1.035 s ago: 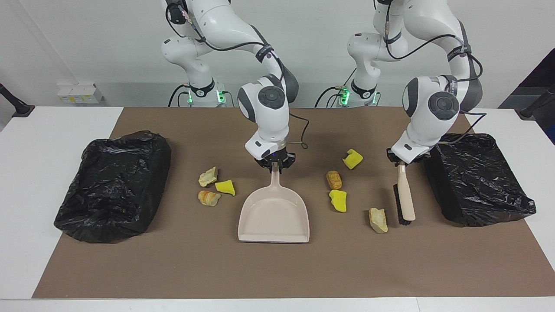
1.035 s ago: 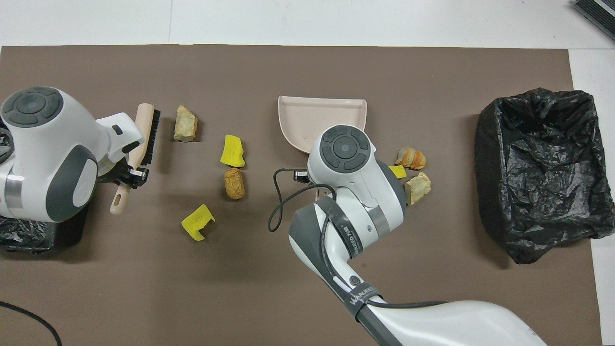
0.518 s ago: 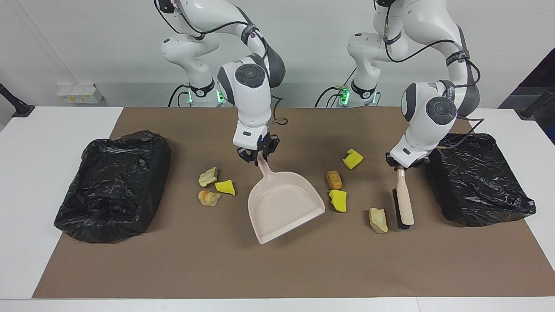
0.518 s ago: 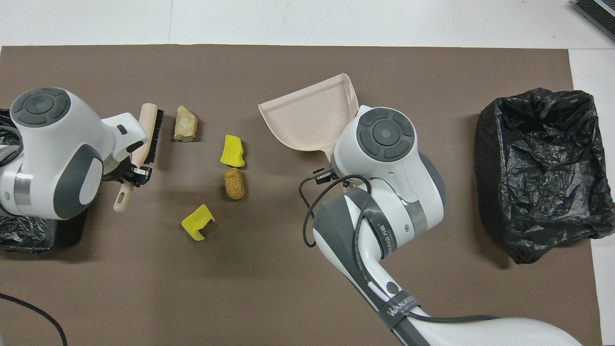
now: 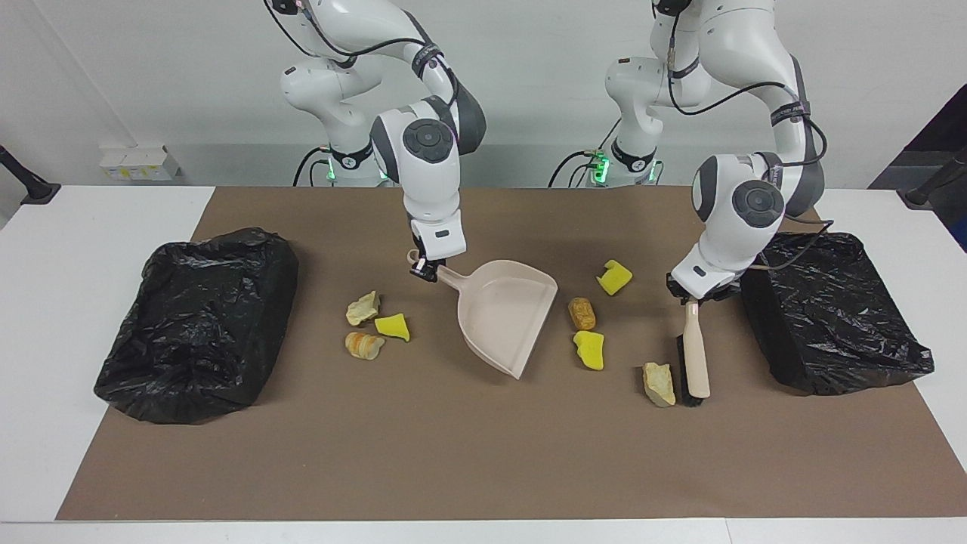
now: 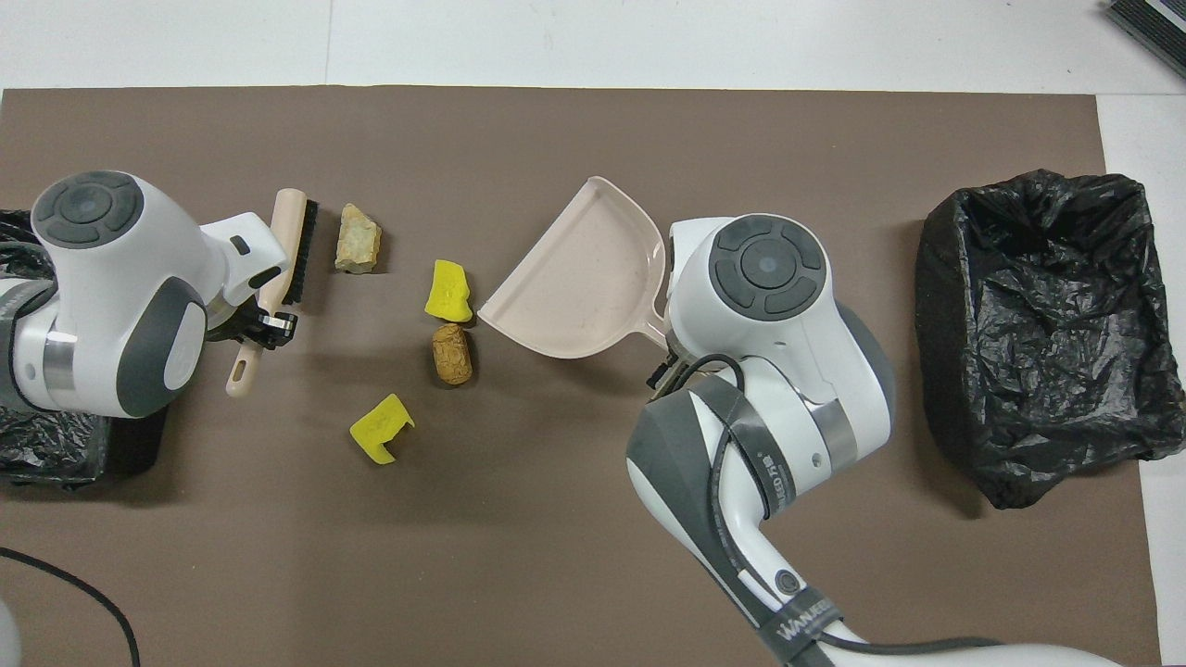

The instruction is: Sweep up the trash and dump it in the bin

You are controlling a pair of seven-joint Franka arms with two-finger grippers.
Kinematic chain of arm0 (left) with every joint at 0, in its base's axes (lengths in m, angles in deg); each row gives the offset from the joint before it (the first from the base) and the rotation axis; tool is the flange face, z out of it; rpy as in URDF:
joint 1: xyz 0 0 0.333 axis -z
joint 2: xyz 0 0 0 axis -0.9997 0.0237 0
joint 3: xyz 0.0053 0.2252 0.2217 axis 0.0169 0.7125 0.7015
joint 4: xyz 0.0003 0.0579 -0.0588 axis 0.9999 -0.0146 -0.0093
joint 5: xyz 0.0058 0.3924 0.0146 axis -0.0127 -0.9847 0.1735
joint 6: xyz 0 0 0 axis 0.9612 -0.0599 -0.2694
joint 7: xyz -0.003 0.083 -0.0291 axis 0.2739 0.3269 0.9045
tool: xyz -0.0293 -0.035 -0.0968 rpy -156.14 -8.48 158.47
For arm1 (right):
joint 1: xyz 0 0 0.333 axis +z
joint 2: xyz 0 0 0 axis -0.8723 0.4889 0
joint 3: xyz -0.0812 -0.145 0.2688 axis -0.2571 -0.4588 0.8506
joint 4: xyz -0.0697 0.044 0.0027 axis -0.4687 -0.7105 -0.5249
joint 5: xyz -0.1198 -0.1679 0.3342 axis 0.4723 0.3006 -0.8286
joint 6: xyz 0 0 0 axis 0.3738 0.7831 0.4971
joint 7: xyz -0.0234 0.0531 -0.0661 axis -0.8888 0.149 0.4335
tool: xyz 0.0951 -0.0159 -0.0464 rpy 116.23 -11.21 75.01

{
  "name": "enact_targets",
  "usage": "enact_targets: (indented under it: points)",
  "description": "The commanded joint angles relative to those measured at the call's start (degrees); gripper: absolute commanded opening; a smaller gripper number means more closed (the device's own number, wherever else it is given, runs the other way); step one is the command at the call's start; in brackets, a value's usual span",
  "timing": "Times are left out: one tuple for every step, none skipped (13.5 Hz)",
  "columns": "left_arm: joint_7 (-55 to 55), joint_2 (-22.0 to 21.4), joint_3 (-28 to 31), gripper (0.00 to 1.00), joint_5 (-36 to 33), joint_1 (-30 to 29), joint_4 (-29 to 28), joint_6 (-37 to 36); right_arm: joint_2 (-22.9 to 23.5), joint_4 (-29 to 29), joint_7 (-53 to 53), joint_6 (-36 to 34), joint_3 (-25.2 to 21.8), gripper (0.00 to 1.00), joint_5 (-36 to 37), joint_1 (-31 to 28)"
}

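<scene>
Pink-beige dustpan [image 5: 505,313] sits clenched by its handle in my right pincer [image 5: 424,270], mouth beside the yellow chunk [image 5: 589,349] and cork [image 5: 581,313]. My left pincer [image 5: 692,296] grips the brush [image 5: 692,359]; I should keep the lip flat on the desk [image 5: 453,461] and sweep gently.

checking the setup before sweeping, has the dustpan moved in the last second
Yes. The dustpan, held by the right pincer, has swung so its open mouth now faces the brown cork piece and the left arm's end of the table.
</scene>
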Motion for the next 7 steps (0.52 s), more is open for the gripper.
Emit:
enact_targets:
  points:
    - [-0.87,-3.01,-0.12,0.0,-0.36,2.28,-3.96,1.75,-2.03,3.42,2.51,1.13,0.43,0.0,1.01,-0.01]
    - [-1.57,-3.45,-0.2,0.0,-0.36,2.9,-4.57,1.84,-1.77,3.51,1.72,1.13,0.52,0.0,1.01,0.17]
    - [-2.1,-3.63,-0.2,0.0,-0.36,4.47,-4.84,1.75,-1.33,3.51,-0.46,1.4,0.52,0.0,1.01,1.39]
    - [-1.58,-3.8,-0.2,0.0,-0.27,5.7,-5.19,1.57,-0.8,3.77,-2.74,2.44,0.52,0.0,0.92,2.1]
    - [-1.49,-4.33,-0.2,0.0,-0.18,6.76,-5.63,1.4,-0.54,4.38,-3.98,4.11,0.52,0.0,1.01,2.28]
    - [-1.4,-4.68,-0.2,0.0,-0.1,8.16,-6.41,1.48,-0.19,5.17,-5.82,5.78,0.6,0.0,1.01,2.45]
    - [-1.4,-5.38,-0.2,0.0,-0.01,9.22,-7.2,1.57,-0.01,5.96,-7.32,6.92,0.61,0.0,0.92,3.59]
